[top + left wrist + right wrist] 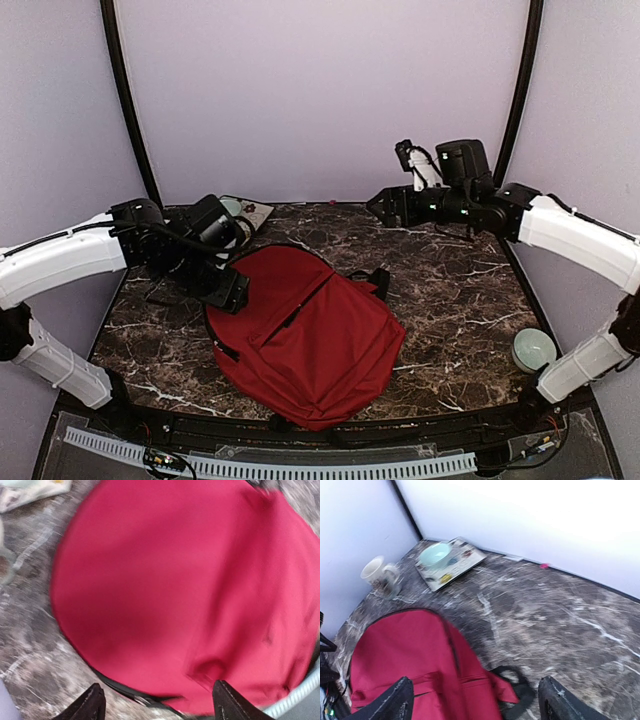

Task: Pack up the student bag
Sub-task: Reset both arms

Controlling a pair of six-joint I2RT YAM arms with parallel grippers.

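- Lying flat on the dark marbled table (450, 290), the student bag (305, 335) takes up the middle of the near half, its rounded top towards the far left and its black straps poking out at its far right side.
- The left gripper (225, 288) hangs at the bag's far left edge. In the left wrist view its fingers stand apart over the red fabric, with nothing pinched between them.
- The right gripper (382, 205) is raised above the far part of the table, well apart from the bag. Its fingers are spread wide and hold nothing.
- A pale mug (380, 575) stands in the far left corner, near a flat printed booklet (462, 562). A pale green bowl (435, 555) shows on the booklet, but I cannot tell whether it is real or printed.
- A pale green round thing (533, 350) sits at the table's right edge, beside the right arm.
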